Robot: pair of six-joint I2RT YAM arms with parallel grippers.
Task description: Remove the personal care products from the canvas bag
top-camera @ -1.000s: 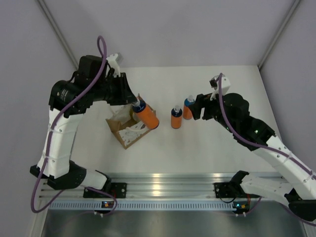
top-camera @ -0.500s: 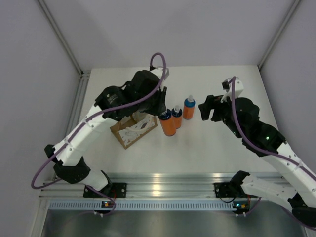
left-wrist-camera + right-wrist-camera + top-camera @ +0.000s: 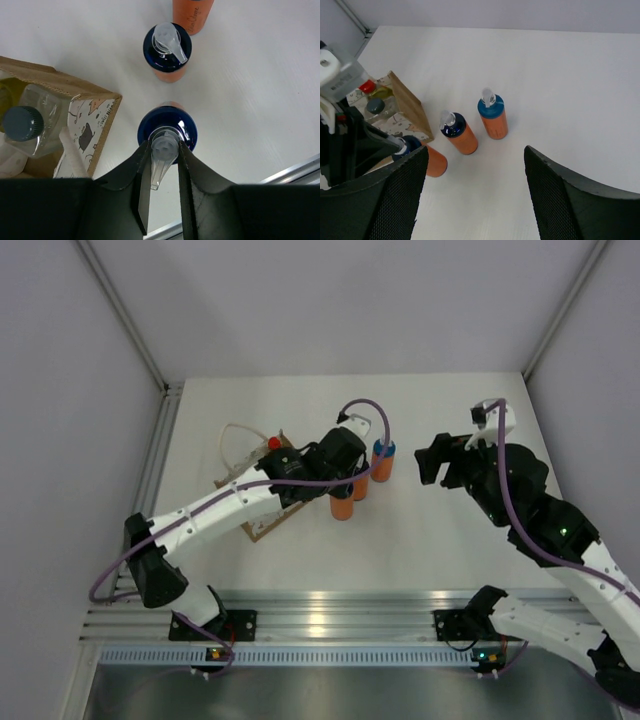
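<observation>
My left gripper (image 3: 164,150) is shut on the clear pump head of an orange bottle with a blue cap (image 3: 168,126), which I am lowering to the table in front of the others (image 3: 342,506). Two more orange bottles (image 3: 360,486) (image 3: 382,462) stand just beyond it; they also show in the right wrist view (image 3: 460,134) (image 3: 493,119). The canvas bag (image 3: 80,107) lies to the left, half hidden under my left arm (image 3: 262,502). In it are the pale bottle with a dark cap (image 3: 21,123) and the yellow bottle with a red cap (image 3: 273,443). My right gripper (image 3: 440,460) is wide open and empty, right of the bottles.
The bag's white loop handle (image 3: 236,438) sticks out to the back left. The table's metal rail (image 3: 330,612) runs along the near edge. Grey walls close in the back and both sides.
My left gripper has carried the orange bottle from over the bag rightward and down, next to the two standing bottles. My right gripper has drawn back slightly to the right.
</observation>
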